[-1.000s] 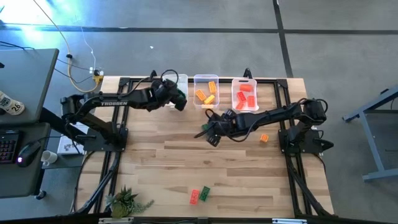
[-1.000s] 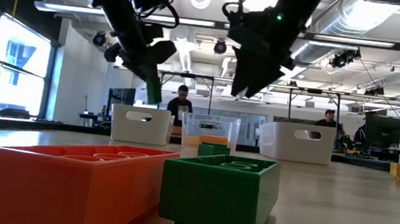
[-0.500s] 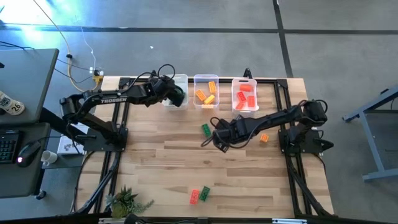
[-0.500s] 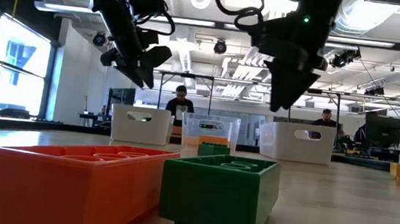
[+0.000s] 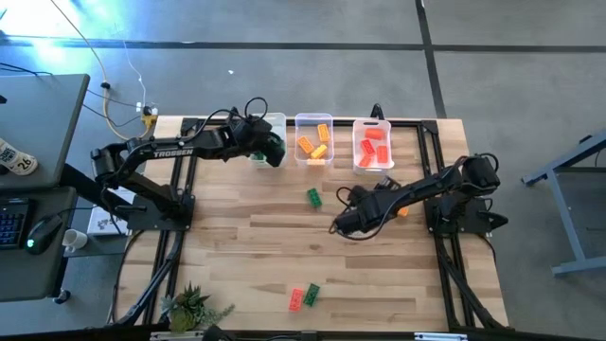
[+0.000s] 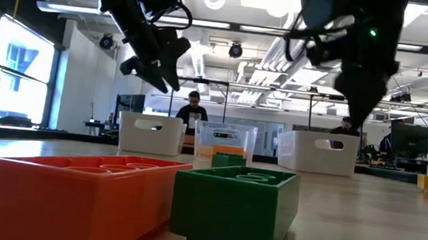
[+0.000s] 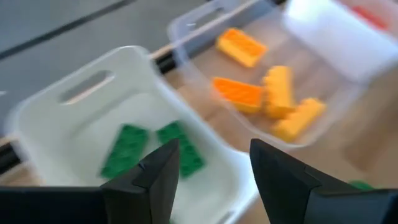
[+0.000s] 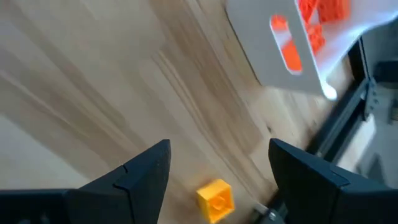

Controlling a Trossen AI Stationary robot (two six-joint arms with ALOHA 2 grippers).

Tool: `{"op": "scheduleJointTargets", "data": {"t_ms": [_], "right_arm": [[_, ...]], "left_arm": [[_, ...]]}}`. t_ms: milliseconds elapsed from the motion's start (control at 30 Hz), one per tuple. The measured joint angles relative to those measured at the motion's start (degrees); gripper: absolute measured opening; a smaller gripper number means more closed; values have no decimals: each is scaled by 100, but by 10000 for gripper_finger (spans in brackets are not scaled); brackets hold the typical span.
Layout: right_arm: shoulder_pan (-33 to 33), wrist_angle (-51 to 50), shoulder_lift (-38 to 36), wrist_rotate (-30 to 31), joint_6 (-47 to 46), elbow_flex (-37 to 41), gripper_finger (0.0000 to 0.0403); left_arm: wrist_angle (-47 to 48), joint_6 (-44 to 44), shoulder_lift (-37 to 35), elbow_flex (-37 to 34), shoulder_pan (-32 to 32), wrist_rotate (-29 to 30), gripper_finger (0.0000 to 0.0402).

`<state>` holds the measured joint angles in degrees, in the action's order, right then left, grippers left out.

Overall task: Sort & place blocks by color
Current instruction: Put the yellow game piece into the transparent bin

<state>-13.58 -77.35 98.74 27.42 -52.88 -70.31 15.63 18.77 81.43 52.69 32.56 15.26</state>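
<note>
My left gripper (image 5: 270,152) hangs open and empty over the white left bin (image 7: 81,106), where two green bricks (image 7: 152,148) lie on the floor. My right gripper (image 5: 343,225) is open and empty above bare table, right of the middle. A small orange brick (image 5: 402,210) lies on the table to its right and also shows in the right wrist view (image 8: 214,200). A green brick (image 5: 312,197) lies on the table in front of the bins. A red brick (image 5: 296,298) and a green brick (image 5: 311,293) lie side by side near the table's near edge.
Three bins stand in a row at the far edge: the left one, a clear middle one (image 5: 313,139) with orange bricks, and a right one (image 5: 372,144) with red bricks. A small plant (image 5: 194,305) sits at the near left corner. People show in the room beyond the table.
My left gripper has stayed over the left bin and opened; the green brick that hung from it a second ago is gone from its fingers. My right gripper has gone from beside the loose green brick toward the right and near edges.
</note>
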Motion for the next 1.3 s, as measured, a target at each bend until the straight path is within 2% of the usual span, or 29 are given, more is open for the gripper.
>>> {"op": "scheduleJointTargets", "data": {"t_ms": [100, 200, 467, 600, 733, 867, 1000, 1167, 1300], "right_arm": [[2, -26, 2, -45, -26, 390, 259], [6, -98, 2, 15, -199, 784, 259], [6, -322, -426, -136, -545, 1505, 259], [18, -280, -926, -178, -580, 1840, 259], [116, -132, -1563, -548, -615, 2211, 259], [255, 267, -2308, -936, -329, 2598, 259], [419, 501, -2857, -1064, 162, 2530, 259], [645, 753, -3269, -1311, 527, 2535, 259], [809, 884, -3255, -1699, 1038, 2700, 259]], "left_arm": [[-161, 12, 0, 0, -4, -404, 183], [-247, 41, 0, 2, -38, -570, 184], [-259, -37, 0, 2, -223, -435, 184], [-261, -73, 0, 2, -310, -267, 184], [-261, -141, 0, 2, -405, -187, 184], [-265, -194, 0, 2, -537, -64, 184], [-312, -295, 0, 2, -669, 81, 184], [-333, -294, -5, 2, -815, 131, 184], [-340, -295, -92, 4, -944, 152, 184]]}}
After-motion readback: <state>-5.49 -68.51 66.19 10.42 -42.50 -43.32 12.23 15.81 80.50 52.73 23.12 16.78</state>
